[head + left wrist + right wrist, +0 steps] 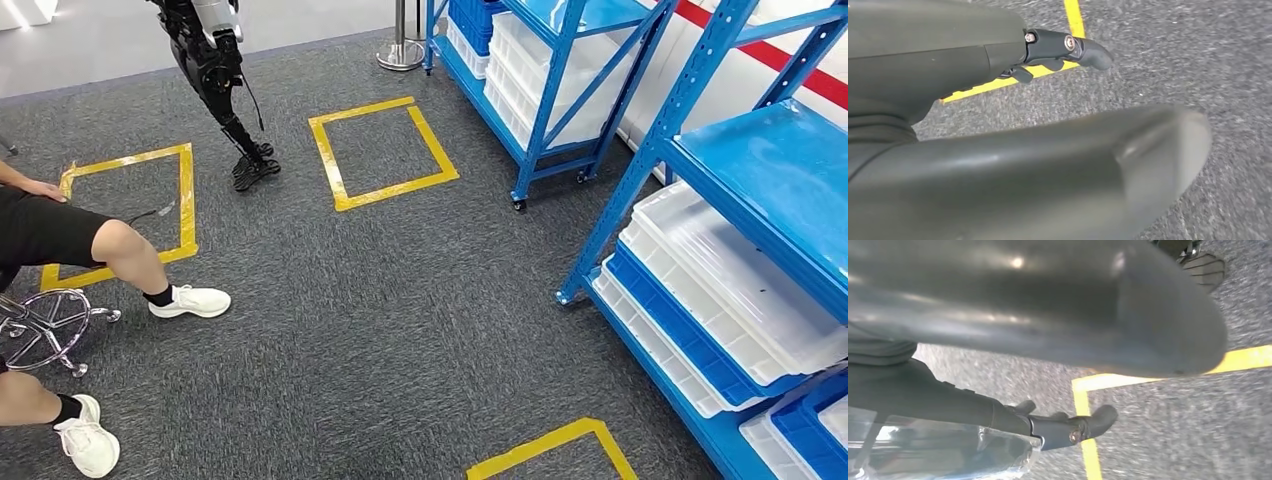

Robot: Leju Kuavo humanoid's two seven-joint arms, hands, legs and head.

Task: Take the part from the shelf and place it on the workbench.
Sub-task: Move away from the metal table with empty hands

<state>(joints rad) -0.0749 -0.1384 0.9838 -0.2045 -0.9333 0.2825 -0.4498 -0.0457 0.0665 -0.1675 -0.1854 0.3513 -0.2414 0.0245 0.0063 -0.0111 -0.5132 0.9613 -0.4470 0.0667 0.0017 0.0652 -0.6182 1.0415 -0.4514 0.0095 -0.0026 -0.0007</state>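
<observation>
1. Clear, crinkled plastic film lay on the back of the right hand (998,390).
2. The right hand gripped nothing.
3. The left hand (998,125) held nothing, fingers (1068,47) apart, over grey carpet (380,320).
4. Blue shelves (760,170) held white trays (720,270).

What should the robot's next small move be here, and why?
Probably move towards the blue shelf to take the part: the head view has carpet, yellow tape squares and the blue shelf, no bench. The right hand is empty, with only clear plastic film on its back, so the part seems not yet taken. The left hand hangs empty.
</observation>
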